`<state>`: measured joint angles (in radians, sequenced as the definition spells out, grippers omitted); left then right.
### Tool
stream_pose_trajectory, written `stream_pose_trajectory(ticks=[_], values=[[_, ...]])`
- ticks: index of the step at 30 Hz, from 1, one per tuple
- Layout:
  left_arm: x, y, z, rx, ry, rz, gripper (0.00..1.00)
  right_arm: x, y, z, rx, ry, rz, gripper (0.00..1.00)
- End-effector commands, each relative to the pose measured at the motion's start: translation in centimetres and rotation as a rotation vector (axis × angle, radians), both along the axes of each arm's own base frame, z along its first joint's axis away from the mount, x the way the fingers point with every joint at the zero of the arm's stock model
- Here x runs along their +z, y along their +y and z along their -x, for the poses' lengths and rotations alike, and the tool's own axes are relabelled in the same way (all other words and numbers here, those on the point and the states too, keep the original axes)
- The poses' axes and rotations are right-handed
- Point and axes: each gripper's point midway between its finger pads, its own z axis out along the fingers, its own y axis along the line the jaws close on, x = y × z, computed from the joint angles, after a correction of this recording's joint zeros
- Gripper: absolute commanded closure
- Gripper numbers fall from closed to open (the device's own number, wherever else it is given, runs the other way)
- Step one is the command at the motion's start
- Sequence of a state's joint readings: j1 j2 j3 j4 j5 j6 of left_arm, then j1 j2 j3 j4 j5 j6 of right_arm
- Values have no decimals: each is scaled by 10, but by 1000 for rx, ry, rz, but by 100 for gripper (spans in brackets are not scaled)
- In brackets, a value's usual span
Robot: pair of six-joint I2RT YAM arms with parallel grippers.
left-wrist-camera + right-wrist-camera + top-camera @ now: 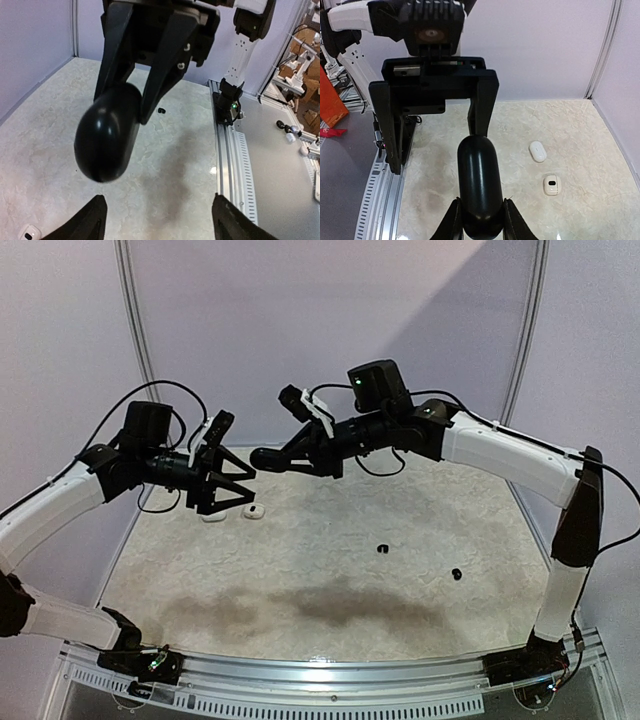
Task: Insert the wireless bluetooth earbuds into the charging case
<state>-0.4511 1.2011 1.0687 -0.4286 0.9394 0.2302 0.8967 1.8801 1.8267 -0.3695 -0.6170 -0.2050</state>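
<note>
Holding the black case (479, 175) up off the bench (330, 530), level and between the two arms, looks meant to let the other arm reach its free end, probably to open the lid, which appears closed. The right end effector (482, 217) is clenched around the near end of the case, one finger on each side. The left end effector (160, 222) faces it with its fingers spread wide and grasping nothing. The case's rounded tip sits right at those fingers, but I cannot tell whether they touch. Two black earbuds (382, 548) (456, 573) lie on the bench well apart from the case, none inserted yet. Two small white cases (537, 151) (552, 185) lie below the left arm.
</note>
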Motion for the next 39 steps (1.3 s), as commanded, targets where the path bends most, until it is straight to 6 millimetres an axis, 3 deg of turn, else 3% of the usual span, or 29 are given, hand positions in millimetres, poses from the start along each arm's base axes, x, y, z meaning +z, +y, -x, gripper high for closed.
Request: stream_pose_trajectory(ticks=[1, 10, 14, 20, 22, 27, 36, 39], values=[[19, -1, -9, 37, -130, 83, 33, 31, -14, 11, -10, -124, -21, 100], [39, -11, -10, -30, -279, 193, 32, 33, -10, 20, 13, -155, -17, 100], [49, -17, -13, -35, -249, 249, 49, 32, -10, 20, 7, -165, -10, 100], [44, -22, -9, -63, -212, 244, 69, 33, -10, 20, 2, -171, -11, 100], [44, -22, -8, -65, -211, 242, 69, 35, -10, 19, 0, -177, -17, 100], [35, -23, -8, -72, -188, 219, 55, 41, -9, 19, 1, -188, -36, 100], [29, -22, -9, -57, -176, 207, 70, 42, -9, 19, 1, -192, -39, 100], [27, -22, -9, -58, -172, 201, 68, 43, -8, 19, 2, -194, -46, 100]])
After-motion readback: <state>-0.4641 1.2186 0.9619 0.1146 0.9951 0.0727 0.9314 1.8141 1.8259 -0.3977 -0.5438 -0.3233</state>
